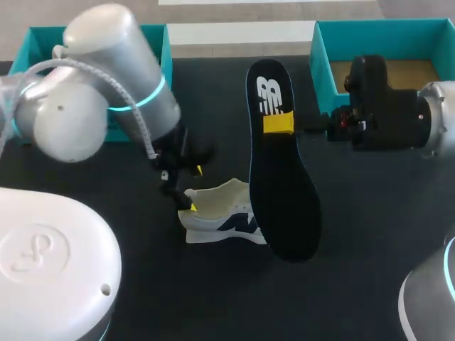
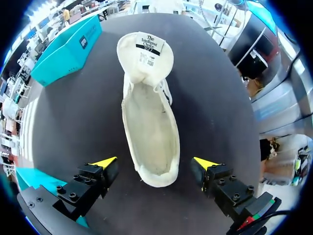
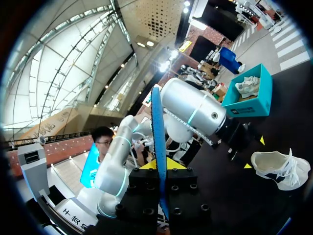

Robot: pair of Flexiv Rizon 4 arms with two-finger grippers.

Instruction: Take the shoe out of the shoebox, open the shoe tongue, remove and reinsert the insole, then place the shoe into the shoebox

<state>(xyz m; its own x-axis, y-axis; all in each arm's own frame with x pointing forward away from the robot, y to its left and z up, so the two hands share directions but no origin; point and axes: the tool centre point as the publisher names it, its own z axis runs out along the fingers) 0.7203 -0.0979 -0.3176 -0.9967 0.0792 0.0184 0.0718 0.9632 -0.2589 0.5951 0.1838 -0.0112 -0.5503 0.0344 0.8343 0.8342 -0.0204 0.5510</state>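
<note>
**Insole out, shoe sitting on the table**

So at this point the shoe (image 1: 220,217) was out of the box, standing on its sole on the black table (image 1: 355,249), roughly mid-table between the two arms. From the left wrist camera you looked straight down into it (image 2: 149,122). The tongue (image 2: 146,51) was flipped forward over the toe with its label side up, and the pale inside was bare all the way to the heel.

The left claw (image 1: 195,188) hung at the heel end with its fingers spread wide. In its own view (image 2: 155,164) one yellow tip sat on each side of the heel, and neither touched the shoe, so it had hold of nothing.

The right claw (image 1: 279,123) was pinched on the dark insole (image 1: 281,170) and held it up in the air. From the head camera the insole covered the toe of the shoe. In the right wrist view it showed edge-on (image 3: 157,147), clamped between the two fingers (image 3: 161,164).

Boxes: two teal ones at the far edge. The right box (image 1: 377,28) showed a brown cardboard floor (the arm hid part of it). The left box (image 1: 43,35) was mostly behind the left arm from above, but the right wrist view showed it (image 3: 247,100) with a second shoe (image 3: 247,85), pale, lying inside.
</note>
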